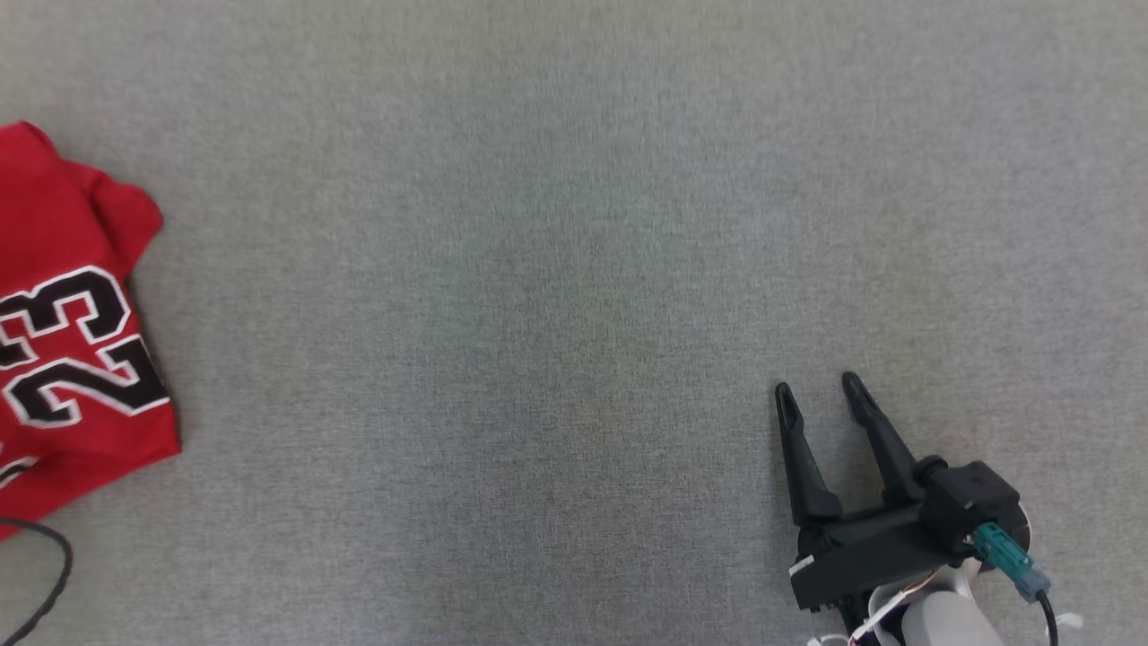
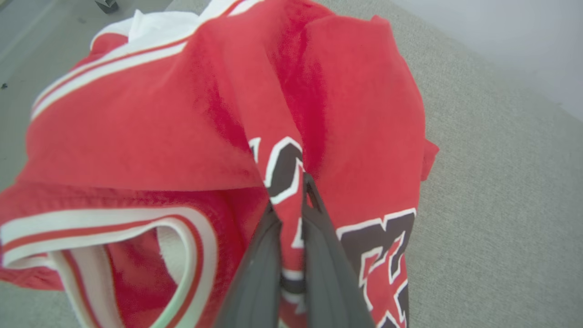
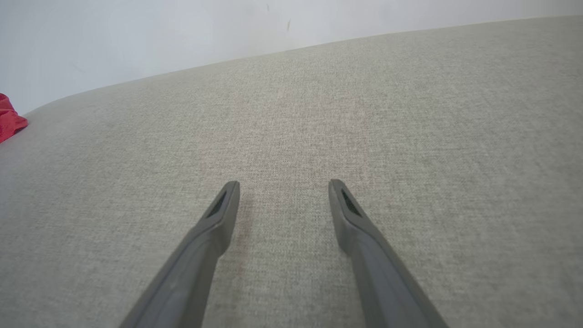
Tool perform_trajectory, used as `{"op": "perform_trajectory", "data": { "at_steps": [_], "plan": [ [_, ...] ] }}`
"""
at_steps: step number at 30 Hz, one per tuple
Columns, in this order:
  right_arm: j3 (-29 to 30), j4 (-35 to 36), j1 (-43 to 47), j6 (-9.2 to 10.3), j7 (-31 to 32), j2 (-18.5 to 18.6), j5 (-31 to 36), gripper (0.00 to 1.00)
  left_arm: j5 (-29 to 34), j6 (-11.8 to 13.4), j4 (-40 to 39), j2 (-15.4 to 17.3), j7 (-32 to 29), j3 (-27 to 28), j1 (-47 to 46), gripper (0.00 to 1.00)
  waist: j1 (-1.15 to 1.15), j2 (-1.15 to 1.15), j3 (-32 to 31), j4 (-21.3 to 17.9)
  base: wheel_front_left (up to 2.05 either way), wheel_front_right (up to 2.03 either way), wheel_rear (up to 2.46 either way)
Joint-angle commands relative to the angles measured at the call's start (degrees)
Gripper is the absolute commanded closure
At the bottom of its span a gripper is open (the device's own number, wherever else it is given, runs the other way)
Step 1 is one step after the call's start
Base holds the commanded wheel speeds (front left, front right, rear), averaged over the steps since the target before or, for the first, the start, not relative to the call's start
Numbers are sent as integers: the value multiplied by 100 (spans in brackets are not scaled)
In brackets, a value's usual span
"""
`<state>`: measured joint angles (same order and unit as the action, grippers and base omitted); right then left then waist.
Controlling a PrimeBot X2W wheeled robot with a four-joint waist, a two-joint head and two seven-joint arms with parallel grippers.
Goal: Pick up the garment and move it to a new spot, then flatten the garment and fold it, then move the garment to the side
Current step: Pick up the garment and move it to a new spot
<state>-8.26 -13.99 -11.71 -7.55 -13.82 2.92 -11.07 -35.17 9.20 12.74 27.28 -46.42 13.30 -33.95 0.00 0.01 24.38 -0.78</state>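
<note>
The garment [image 1: 72,314] is a red jersey with a black and white "23", lying rumpled at the far left of the grey fabric surface [image 1: 556,296]. In the left wrist view the garment [image 2: 159,127] is bunched up, its white-trimmed armhole at lower left. My left gripper [image 2: 289,193] has its fingers nearly together, pinching a fold by the black number. My right gripper [image 1: 818,386] hovers open at the lower right, far from the jersey, with nothing between its fingers. The right wrist view shows that gripper [image 3: 283,183] over bare cloth and a scrap of the garment [image 3: 9,120] at the left edge.
A black cable [image 1: 45,574] curves in at the lower left corner, just below the jersey. The surface's far edge meets a pale wall [image 3: 182,32]. In the left wrist view, floor and a small dark object [image 2: 107,5] lie beyond the jersey.
</note>
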Motion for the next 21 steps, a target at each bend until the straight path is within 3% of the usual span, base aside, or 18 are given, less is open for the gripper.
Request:
{"op": "perform_trajectory", "data": {
  "at_steps": [1, 10, 18, 21],
  "plan": [
    [-16, -48, 69, 12, -39, -4, -62, 0, 86, -44, -67, 102, 52, -18, 87, 100, 0, -1, -237, 46, 0, 0, 0],
    [-97, -311, 327, 12, -99, -3, -283, 0, 151, -381, -402, 304, 224, -189, -119, 100, 0, -1, -1185, 176, 0, 0, 0],
    [-173, -512, 687, 12, -130, -2, -472, 0, -174, -753, -766, 12, 533, -411, -664, 100, 0, -1, -2182, -74, 0, 0, 0],
    [-183, -530, 828, 12, -136, -2, -473, 0, -272, -823, -963, -304, 691, -584, -838, 100, 0, -1, -2458, -283, 0, 0, 0]
  ]
}}
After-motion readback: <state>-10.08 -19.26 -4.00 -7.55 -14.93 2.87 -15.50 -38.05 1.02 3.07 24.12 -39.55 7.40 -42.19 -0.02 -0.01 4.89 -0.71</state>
